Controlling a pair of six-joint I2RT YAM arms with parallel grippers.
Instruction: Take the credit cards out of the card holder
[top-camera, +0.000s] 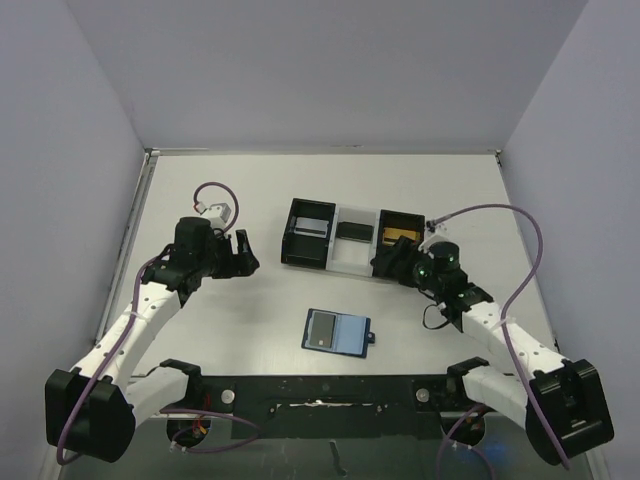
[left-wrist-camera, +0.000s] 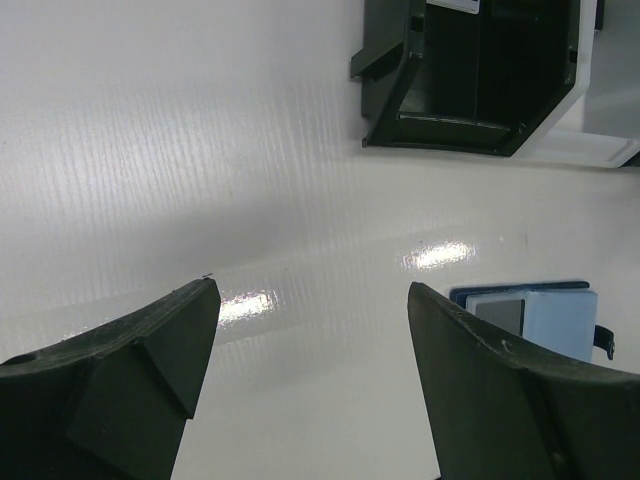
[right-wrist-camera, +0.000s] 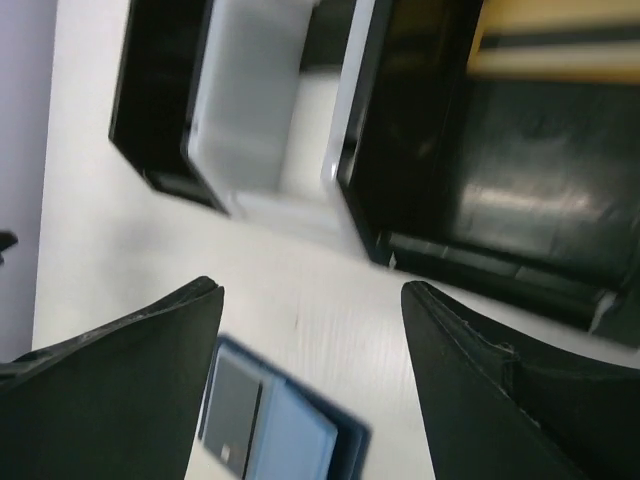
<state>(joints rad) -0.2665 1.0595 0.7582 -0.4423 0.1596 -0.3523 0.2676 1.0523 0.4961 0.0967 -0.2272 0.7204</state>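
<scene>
My right gripper (top-camera: 392, 262) and left gripper (top-camera: 243, 255) gape empty; the flat dark-blue bifold card holder (top-camera: 337, 331) lies crosswise, nearer my right.

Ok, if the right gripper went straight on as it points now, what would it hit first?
Probably the near wall of the black square open-top box holding a gold card. The open right gripper tilts down, so it might touch the white table just before; depth is unclear.

Open table (top-camera: 250, 320) rings the card holder (top-camera: 337, 331); the black boxes (top-camera: 300, 258) stand well beyond.
</scene>
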